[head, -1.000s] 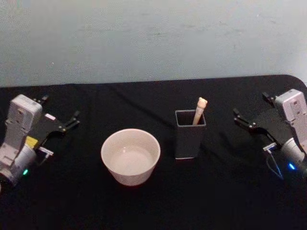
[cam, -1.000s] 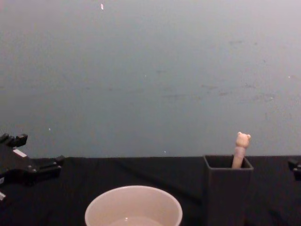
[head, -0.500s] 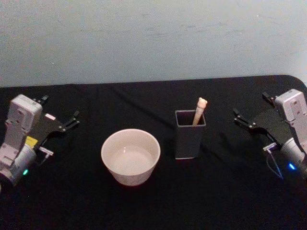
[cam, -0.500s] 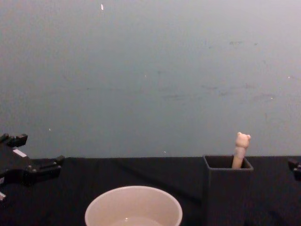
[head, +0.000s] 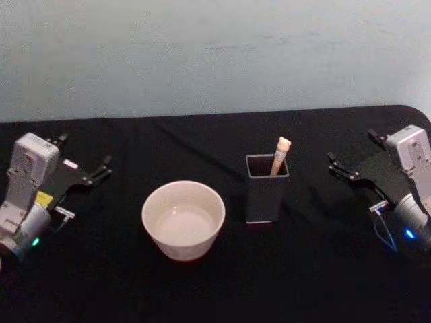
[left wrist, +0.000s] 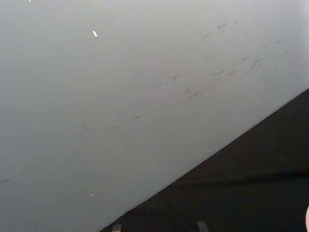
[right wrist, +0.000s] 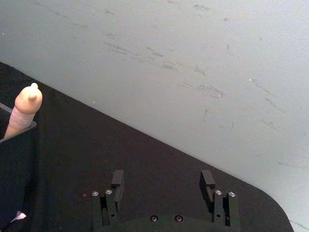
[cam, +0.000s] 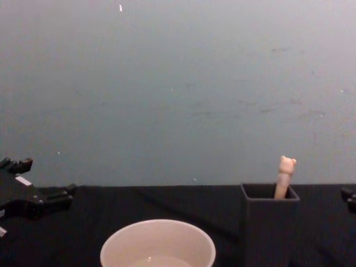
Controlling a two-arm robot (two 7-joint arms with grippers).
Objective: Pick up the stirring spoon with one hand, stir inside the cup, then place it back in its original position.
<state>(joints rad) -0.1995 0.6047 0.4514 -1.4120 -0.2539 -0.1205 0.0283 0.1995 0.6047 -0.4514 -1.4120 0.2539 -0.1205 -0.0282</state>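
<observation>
- Spoon: stands in the dark square holder near the bench's middle. It leans slightly, its bear-head top is above the rim, and its bowl is hidden inside.
- Cup: sits upright on the black bench, just left of the holder and not touching it.
- Left gripper: at the bench's left side, well apart from the cup. Its fingers are spread wide and hold nothing.
- Right gripper: at the bench's right side, well apart from the holder. Its fingers are spread wide and empty.
</observation>
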